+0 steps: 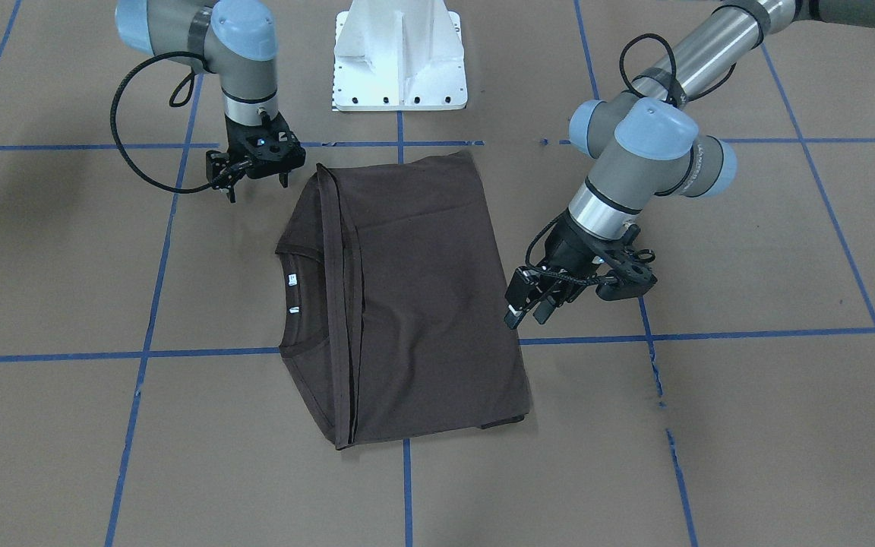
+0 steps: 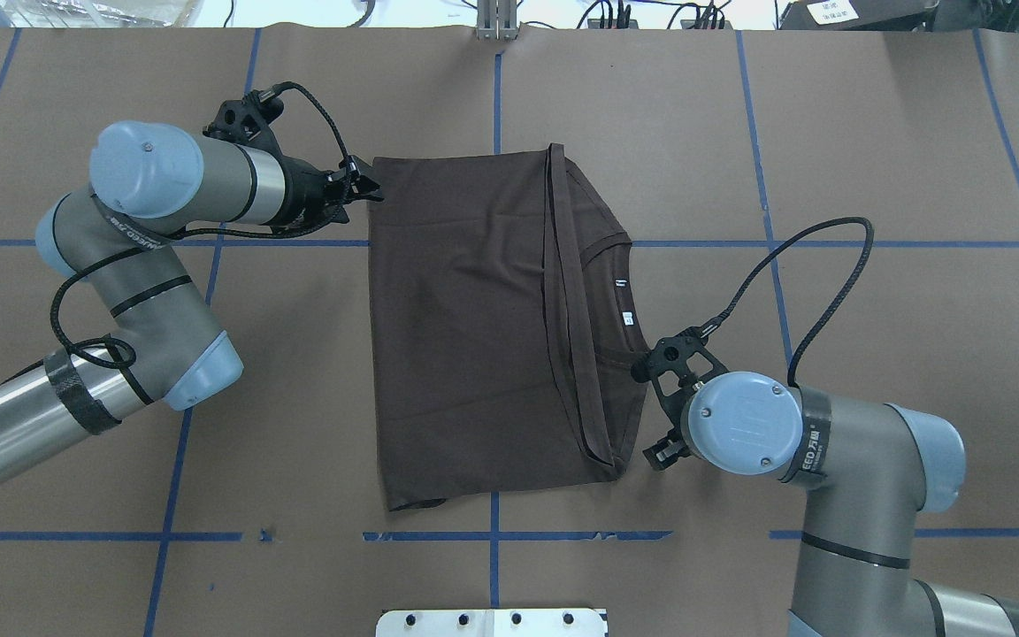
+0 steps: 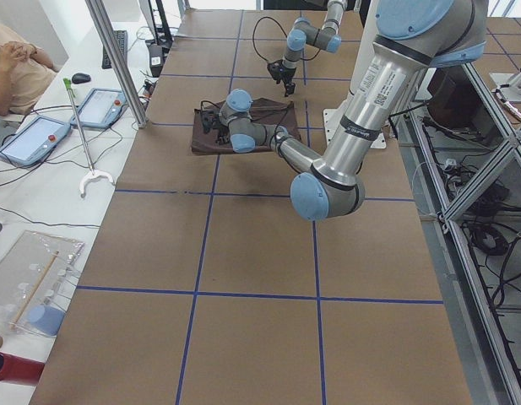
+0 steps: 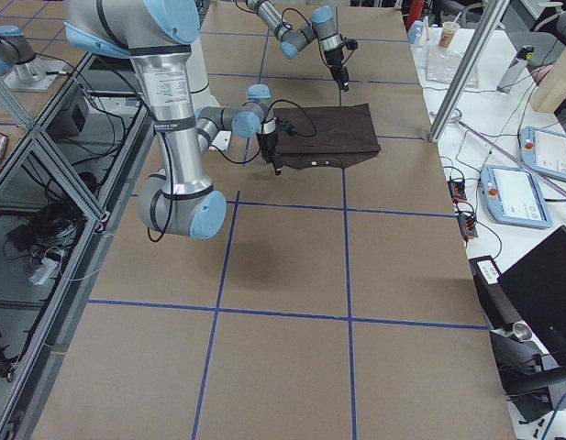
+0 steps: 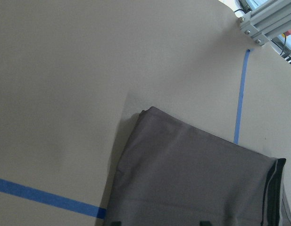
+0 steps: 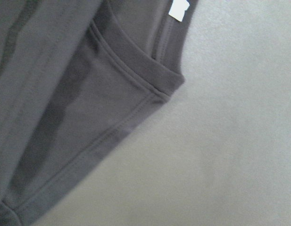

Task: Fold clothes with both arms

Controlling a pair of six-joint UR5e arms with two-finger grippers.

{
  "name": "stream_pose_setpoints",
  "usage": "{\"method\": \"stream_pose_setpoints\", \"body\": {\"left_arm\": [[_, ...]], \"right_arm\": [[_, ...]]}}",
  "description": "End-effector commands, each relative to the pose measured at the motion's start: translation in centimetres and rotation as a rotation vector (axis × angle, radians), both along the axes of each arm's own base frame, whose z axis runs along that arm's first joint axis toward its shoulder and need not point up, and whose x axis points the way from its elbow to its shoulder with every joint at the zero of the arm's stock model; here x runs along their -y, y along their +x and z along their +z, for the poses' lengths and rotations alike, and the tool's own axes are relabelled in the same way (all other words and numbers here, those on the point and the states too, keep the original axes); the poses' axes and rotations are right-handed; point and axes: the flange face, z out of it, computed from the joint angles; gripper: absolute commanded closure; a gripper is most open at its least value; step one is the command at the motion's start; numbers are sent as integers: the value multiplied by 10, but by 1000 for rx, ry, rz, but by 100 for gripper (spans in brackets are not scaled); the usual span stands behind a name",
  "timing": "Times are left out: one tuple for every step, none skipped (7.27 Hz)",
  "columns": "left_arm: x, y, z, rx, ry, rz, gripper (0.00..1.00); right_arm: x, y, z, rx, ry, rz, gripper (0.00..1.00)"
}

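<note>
exterior front-facing view: a dark grey-brown short-sleeved cotton t-shirt (image 1: 422,289) lies folded into a rough rectangle at the centre of the frame, flat on the brown paper-covered table (image 1: 749,425), which is crossed by blue tape lines (image 1: 65,355); its darker ribbed collar (image 1: 308,262) and small white neck tags (image 1: 292,279) show at the shirt's left side; the black two-finger left gripper (image 1: 530,308), right of centre, hangs just beside the shirt's right edge, fingers parted with nothing between them; the black two-finger right gripper (image 1: 257,184), at upper left, hangs near the shirt's top left corner, pointing down, fingers likewise apart and empty
</note>
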Motion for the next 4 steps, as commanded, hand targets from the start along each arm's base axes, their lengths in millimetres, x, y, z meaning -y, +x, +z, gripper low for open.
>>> {"method": "stream_pose_setpoints", "body": {"left_arm": [[-1,-2,-3,-5,4,-1,36],[-1,-2,-2,-4,3,-1,36],[-2,-2,-3,-5,4,-1,36],[-2,-2,-4,-6,5,-1,36]], "right_arm": [[9,-1,-27,47,25,13,0],[19,-23,-56,84,31,28,0],[25,-47,-66,93,10,56,0],[29,-67,-75,93,-2,64,0]]}}
